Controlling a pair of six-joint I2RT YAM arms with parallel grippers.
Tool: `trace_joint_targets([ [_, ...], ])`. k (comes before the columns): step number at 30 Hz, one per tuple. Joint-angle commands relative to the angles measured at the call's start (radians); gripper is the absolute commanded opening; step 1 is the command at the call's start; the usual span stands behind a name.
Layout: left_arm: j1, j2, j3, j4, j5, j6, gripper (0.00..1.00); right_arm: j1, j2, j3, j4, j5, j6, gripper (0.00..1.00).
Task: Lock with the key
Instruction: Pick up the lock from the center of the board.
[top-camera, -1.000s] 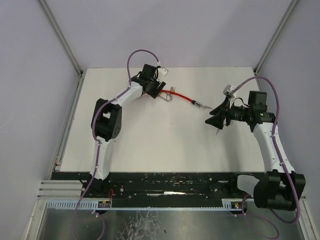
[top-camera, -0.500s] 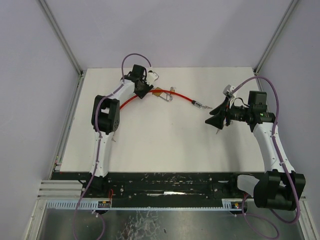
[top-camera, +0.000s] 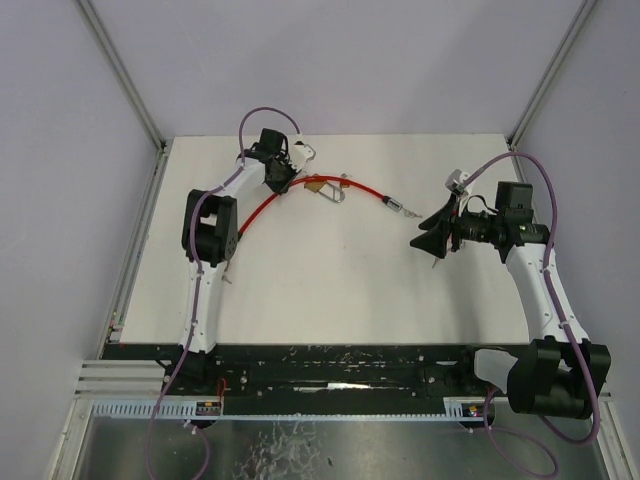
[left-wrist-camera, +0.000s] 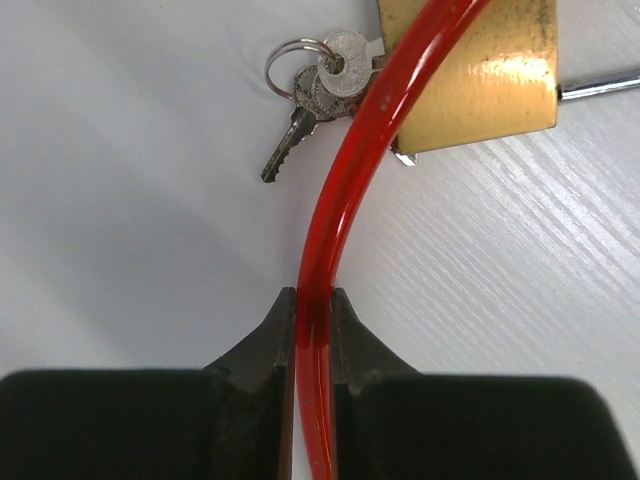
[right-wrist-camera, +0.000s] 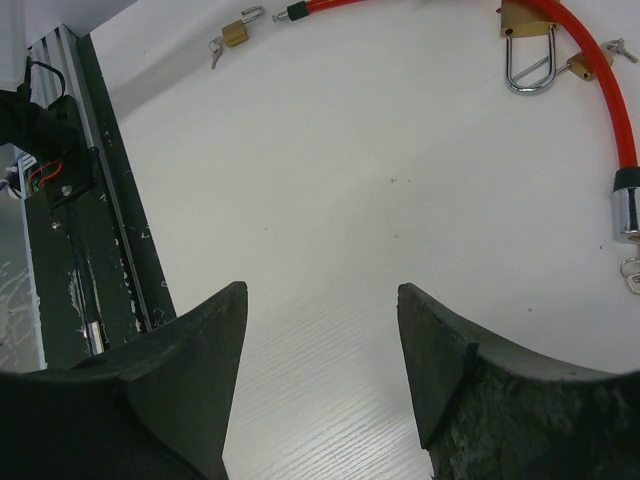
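The right gripper (right-wrist-camera: 322, 300) holds its dark fingers wide apart above the white table (right-wrist-camera: 350, 200). A red cable (right-wrist-camera: 612, 110) curves down the right edge, past a brass padlock (right-wrist-camera: 522, 20), to a silver tip (right-wrist-camera: 627, 215); a small padlock (right-wrist-camera: 236, 33) lies top left

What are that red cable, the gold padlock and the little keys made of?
Red cable: glossy, smooth coating, probably plastic or vinyl; its core is hidden. Padlock: shiny yellow metal, likely brass, with a silvery shackle. Keys: dull silvery metal, probably steel.
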Motion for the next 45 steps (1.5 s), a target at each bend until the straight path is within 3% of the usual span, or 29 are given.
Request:
trace_joint_targets([
  [1, 0.007, 0.019, 0.020, -0.028, 0.026, -0.010, 0.00, 0.006, 0.001, 0.030, -0.017, -0.016, -0.024, 0.68],
  [8, 0.005, -0.120, -0.083, 0.078, 0.047, -0.049, 0.00, 0.006, 0.004, 0.033, -0.026, -0.014, -0.033, 0.68],
  [16, -0.010, -0.444, -0.476, 0.418, 0.086, -0.267, 0.00, 0.006, 0.020, 0.043, -0.047, -0.030, -0.047, 0.68],
  [24, -0.136, -0.733, -0.760, 0.595, -0.034, -0.270, 0.00, 0.007, 0.013, 0.039, -0.043, -0.032, -0.047, 0.68],
  [29, -0.192, -0.893, -0.889, 0.704, -0.019, -0.330, 0.00, 0.006, 0.014, 0.023, -0.004, -0.059, -0.025, 0.68],
  [36, -0.238, -1.033, -0.975, 0.777, 0.015, -0.454, 0.00, 0.006, 0.077, 0.062, 0.078, -0.069, -0.043, 0.80],
  [41, -0.266, -1.085, -0.991, 0.780, 0.021, -0.495, 0.00, 0.007, 0.155, 0.164, 0.124, -0.059, -0.187, 1.00],
  [45, -0.281, -1.126, -1.004, 0.787, 0.043, -0.541, 0.00, 0.059, 0.228, 0.251, 0.167, -0.048, -0.168, 0.99],
])
